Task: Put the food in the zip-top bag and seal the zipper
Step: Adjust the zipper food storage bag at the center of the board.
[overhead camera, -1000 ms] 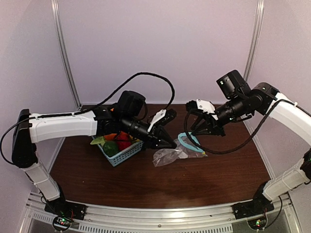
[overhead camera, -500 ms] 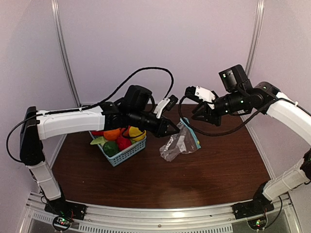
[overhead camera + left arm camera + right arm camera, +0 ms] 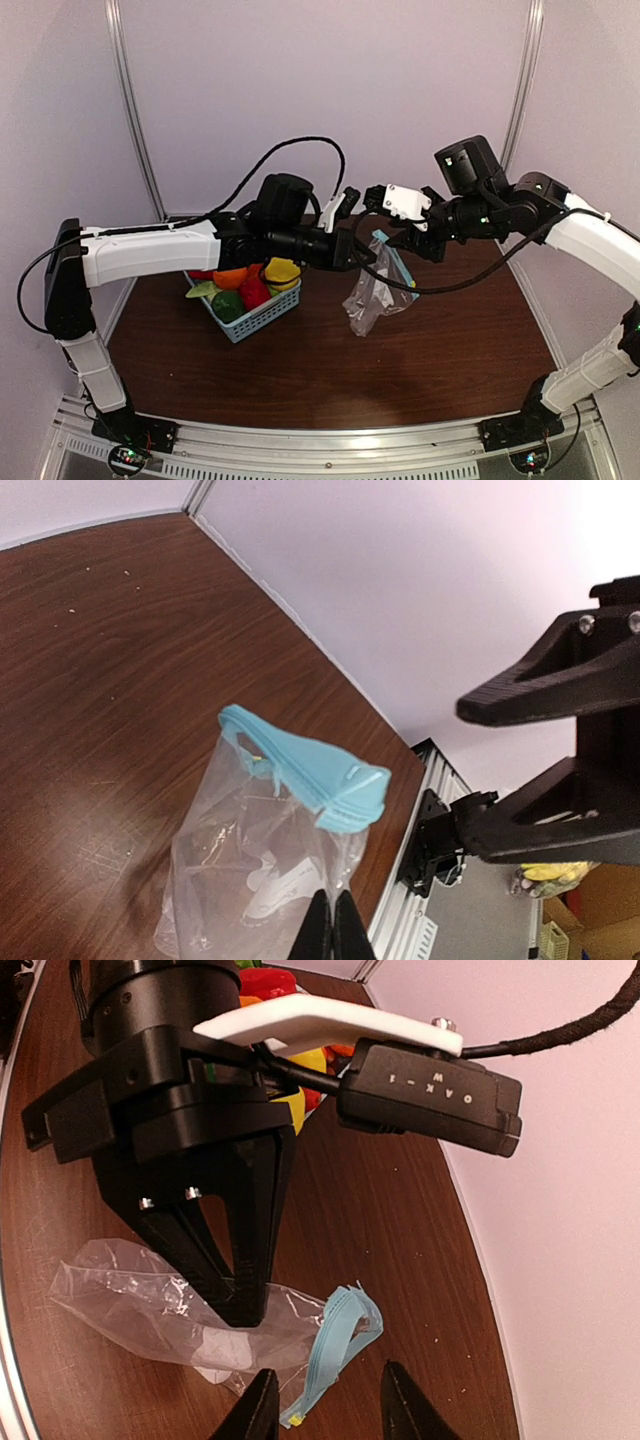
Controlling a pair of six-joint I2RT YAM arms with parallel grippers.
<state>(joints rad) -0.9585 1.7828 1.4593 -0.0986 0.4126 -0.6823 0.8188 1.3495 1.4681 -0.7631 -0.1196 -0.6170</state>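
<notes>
The crinkly clear plastic zip-top bag [image 3: 372, 295] hangs over the middle of the dark wooden worktop [image 3: 300, 380], a little nearer the far edge. Its lower corner is close to the wood, though I can't tell if it touches. The left gripper [image 3: 331, 926] has its fingers pinched tight on the clear film just below the narrow light-blue zipper strip [image 3: 315, 770], which is folded over on itself. The right gripper [image 3: 330, 1405] waits just beside that strip with its jaws apart, holding nothing. The small toy fruits and vegetables [image 3: 250, 283], orange, yellow, red and green, sit in the light-blue lattice basket [image 3: 262, 318] toward the left edge.

That bag looks almost weightless and quite floppy. The film seems slick, so it could slip from a shallow pinch, and with one hold the mouth will likely sag shut. The strip appears to be the stiffest part, so I'd take one lip of it in each gripper and draw the mouth open. The toys look light and firm. The round ones may squirt out unless gripped across the middle.
</notes>
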